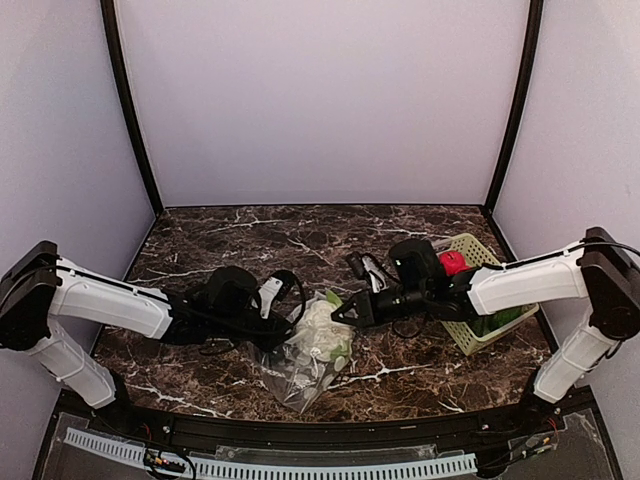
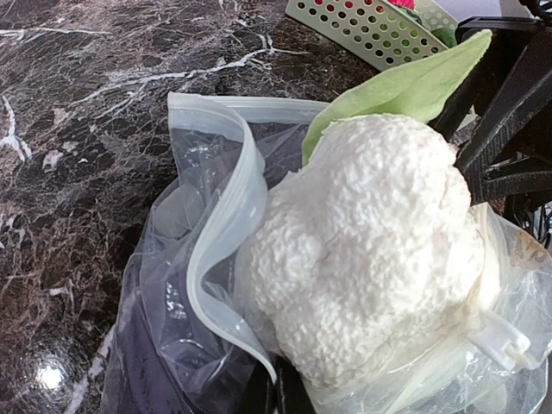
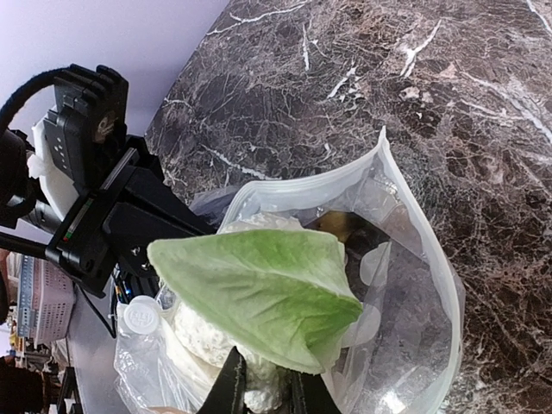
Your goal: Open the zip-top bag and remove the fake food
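Found zip-top bag [image 1: 297, 372] lying near the counter's [image 1: 250, 235] near edge, about mid-width, mouth gaping. Noted white cauliflower [image 1: 320, 330] with green leaf sitting in that mouth, partly inside, partly out. Logged right gripper [image 1: 340, 312] pinched onto the cauliflower at its leafy end. Logged left gripper [image 1: 278, 336] clamped tight on the bag's rim just beside it. Saw light-green basket [image 1: 466, 342] at the right edge, holding a red fruit [image 1: 453, 262] and green pieces [image 1: 500, 320]. Could not read deeper bag contents.
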Controlling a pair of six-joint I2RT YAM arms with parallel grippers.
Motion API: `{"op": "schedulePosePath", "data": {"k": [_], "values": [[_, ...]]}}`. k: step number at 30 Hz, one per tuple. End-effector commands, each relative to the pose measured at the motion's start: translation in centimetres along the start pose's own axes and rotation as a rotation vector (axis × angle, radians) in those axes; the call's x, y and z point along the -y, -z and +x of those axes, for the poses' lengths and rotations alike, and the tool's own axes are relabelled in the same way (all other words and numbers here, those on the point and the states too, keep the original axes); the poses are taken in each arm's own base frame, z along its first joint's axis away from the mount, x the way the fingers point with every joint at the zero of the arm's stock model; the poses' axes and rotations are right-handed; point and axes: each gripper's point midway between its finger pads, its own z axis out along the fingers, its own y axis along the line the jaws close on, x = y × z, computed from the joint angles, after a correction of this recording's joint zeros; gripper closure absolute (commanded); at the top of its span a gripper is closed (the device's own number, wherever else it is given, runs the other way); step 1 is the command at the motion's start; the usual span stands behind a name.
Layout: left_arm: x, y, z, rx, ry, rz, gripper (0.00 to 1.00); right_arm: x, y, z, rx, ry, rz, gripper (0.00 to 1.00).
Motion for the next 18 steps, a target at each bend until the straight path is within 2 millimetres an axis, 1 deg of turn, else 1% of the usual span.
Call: {"op": "schedulePosePath", "data": {"k": [1,5,7,9,10,11,13,15,16,17,18], "values": [[0.0,-0.4,2.7,-0.119,-0.056,-0.021,0.99,-4.3,0.8,-7.0,0.22,0.097,-0.122,0.88],[-0.5,-0.1,2.8,-0.12,-0.083,-0.045,0.99,-4.8,1.7,-8.0,0.279,0.105,-0.129,0.88],[-0.5,0.2,2.8,-0.111,-0.087,-0.043,0.99,-4.7,2.7,-8.4,0.32,0.107,-0.128,0.87],[-0.1,0.6,2.6,-0.094,-0.087,-0.02,0.99,-4.6,3.5,-8.6,0.356,0.105,-0.123,0.87],[0.5,0.7,2.3,-0.076,-0.088,0.005,0.99,-4.5,3.8,-8.6,0.365,0.106,-0.121,0.87],[0.7,1.2,2.1,-0.056,-0.085,0.019,0.99,-4.5,4.0,-8.5,0.368,0.108,-0.122,0.87],[1.3,2.0,1.1,-0.008,-0.089,0.041,0.99,-4.6,4.0,-8.2,0.364,0.111,-0.132,0.87],[1.7,2.8,0.1,0.035,-0.092,0.049,0.99,-4.6,3.6,-7.8,0.336,0.117,-0.14,0.88],[2.0,3.4,-0.9,0.067,-0.095,0.053,0.99,-4.6,3.4,-7.5,0.321,0.117,-0.149,0.88],[2.0,3.6,-1.3,0.079,-0.093,0.044,0.99,-4.6,3.1,-7.2,0.303,0.114,-0.158,0.89],[2.3,4.1,-2.4,0.106,-0.095,0.044,0.99,-4.7,2.8,-6.8,0.288,0.113,-0.173,0.89]]}}
